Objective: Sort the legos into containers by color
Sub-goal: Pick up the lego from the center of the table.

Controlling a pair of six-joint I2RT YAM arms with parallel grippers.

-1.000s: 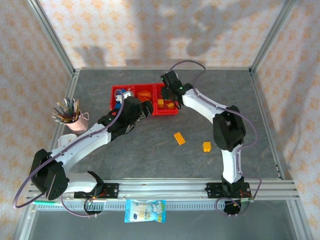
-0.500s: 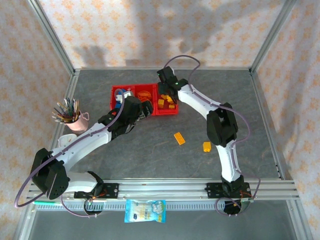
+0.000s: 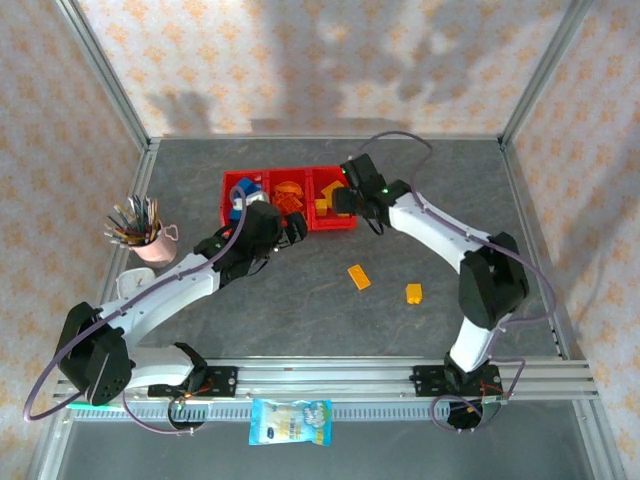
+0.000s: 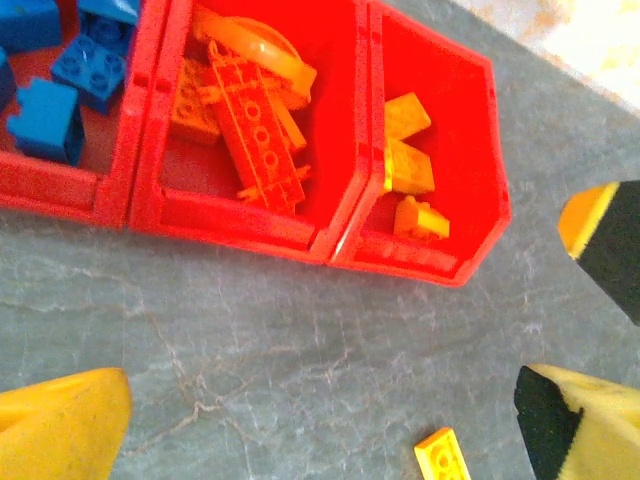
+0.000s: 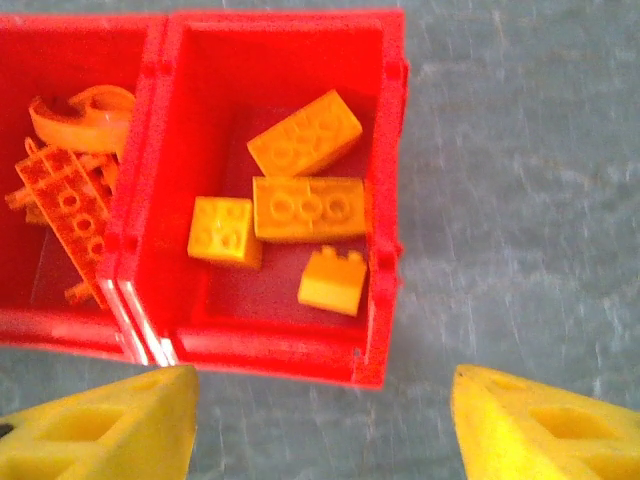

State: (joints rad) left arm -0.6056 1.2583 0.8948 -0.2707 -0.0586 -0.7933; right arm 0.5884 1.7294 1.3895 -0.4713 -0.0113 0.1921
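Since half a second ago the right arm has swung its elbow out toward the right side of the table, and the right claw (image 3: 343,201) has drawn back from over the red tray (image 3: 335,227) to the tray's right end. The left claw (image 3: 293,228) has barely shifted at the tray's near wall.

In the right wrist view the right claw (image 5: 325,430) is spread wide with nothing between its fingers (image 5: 125,425). Straight ahead of it lies the end compartment of the tray (image 5: 280,350), holding four yellow bricks (image 5: 305,210). Ahead and to its left, in the next compartment, lie an orange arc and a long orange strip (image 5: 70,195).

The left claw (image 4: 320,430) is also released and empty, its fingertips (image 4: 60,425) well apart above bare table. Ahead of it the tray (image 4: 240,225) shows all three compartments: blue bricks (image 4: 60,90) far left, orange bricks (image 4: 255,120) in the middle and yellow ones on the right. A loose yellow-orange brick (image 4: 442,462) lies on the table just inside its right finger.

From above, that brick (image 3: 358,277) sits near the right claw's near side. A second loose brick (image 3: 413,293) lies to its right, still outside the tray.
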